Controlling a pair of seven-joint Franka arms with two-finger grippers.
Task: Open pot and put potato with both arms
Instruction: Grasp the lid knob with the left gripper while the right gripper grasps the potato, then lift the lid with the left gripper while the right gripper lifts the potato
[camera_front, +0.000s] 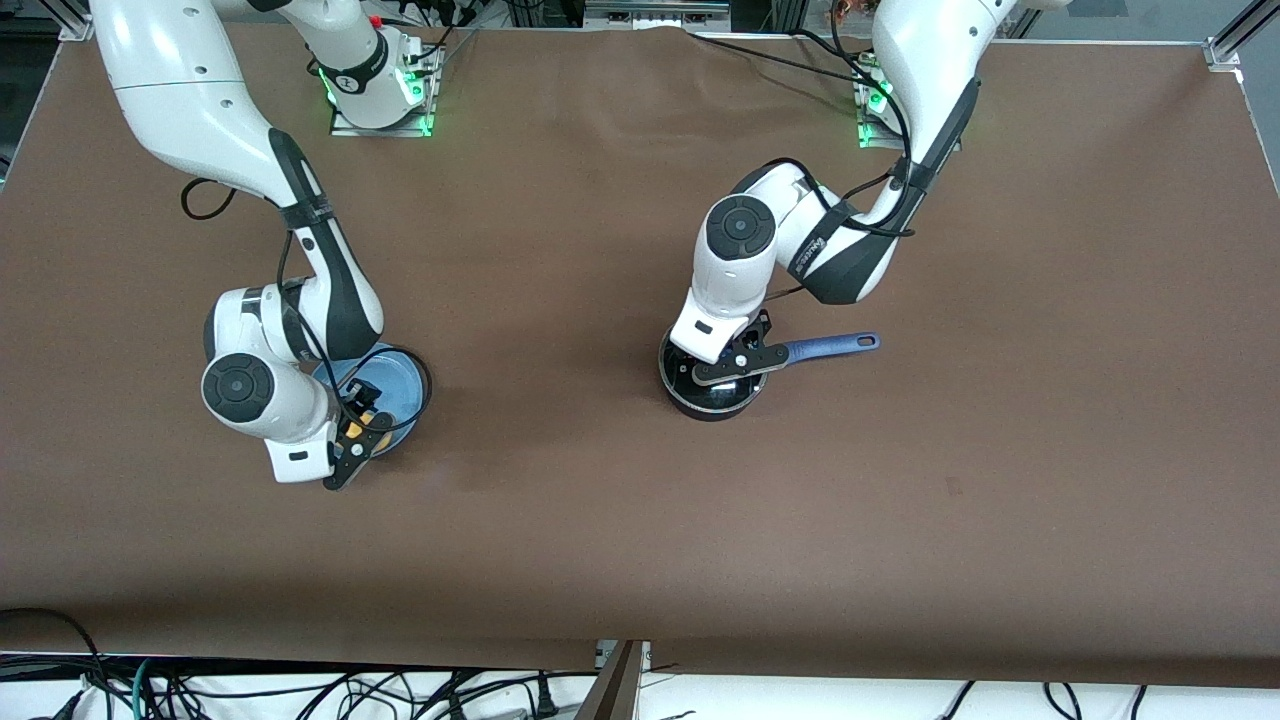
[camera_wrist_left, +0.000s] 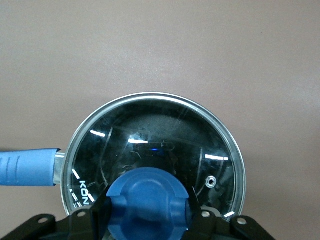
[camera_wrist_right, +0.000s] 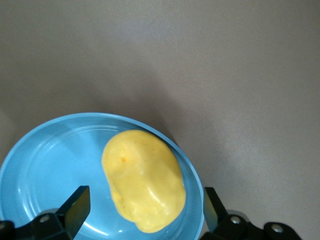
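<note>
Grasping is the step in hand: left gripper (camera_front: 722, 366) clamps the lid's blue knob (camera_wrist_left: 147, 202) on the pot (camera_front: 708, 385) at frame centre, while right gripper (camera_front: 362, 432), fingers apart, straddles the potato (camera_wrist_right: 143, 180) on the plate (camera_front: 398, 372) at lower left, due to close next.
</note>
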